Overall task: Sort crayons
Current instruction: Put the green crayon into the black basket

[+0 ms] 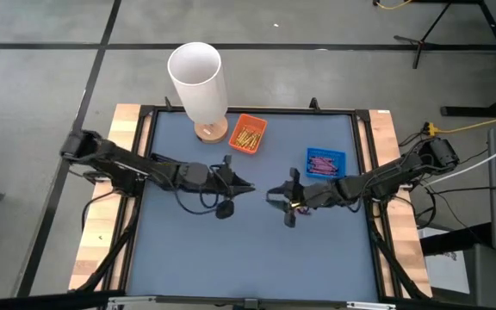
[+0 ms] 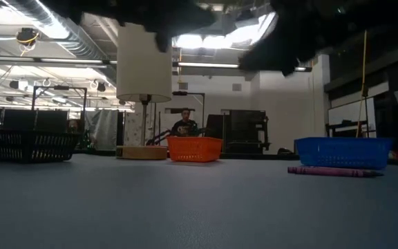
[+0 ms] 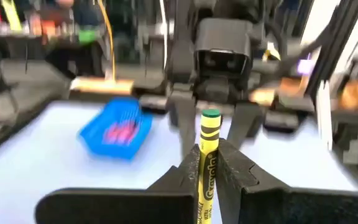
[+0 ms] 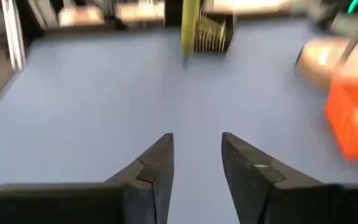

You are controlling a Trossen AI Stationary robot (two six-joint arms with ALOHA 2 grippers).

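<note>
The yellow crayon [image 3: 208, 163] stands upright in the left pincer [image 3: 209, 177], clamped between its two dark fingers over the middle of the blue table [image 1: 248, 232], with its green end pointing up. The right pincer [image 4: 196, 163] faces it from just across the gap, its fingers parted with only bare table between them, holding nothing. The rest of the sort looks well along: yellow-gold crayons lie in the orange tray [image 1: 249, 133] beside the wooden base of the white lamp [image 1: 198, 77], purple ones lie in the blue tray [image 1: 325, 163], and one purple crayon [image 2: 334, 171] lies loose on the table just in front of the blue tray.

The main risk I see is the grip itself. The crayon is a thin, smooth, paper-wrapped stick held only near its upper end, so a quick swing toward the orange tray could let it pivot or slip out and roll across the table. The two pincers are also near each other, and a move by either arm without backing off first could knock the crayon askew. The orange tray sits touching or just beside the lamp base, so an approach from that side could bump the lamp. A release too high above the tray could bounce the crayon out over its low wall. The loose purple crayon could be nudged and rolled away by the right arm.
</note>
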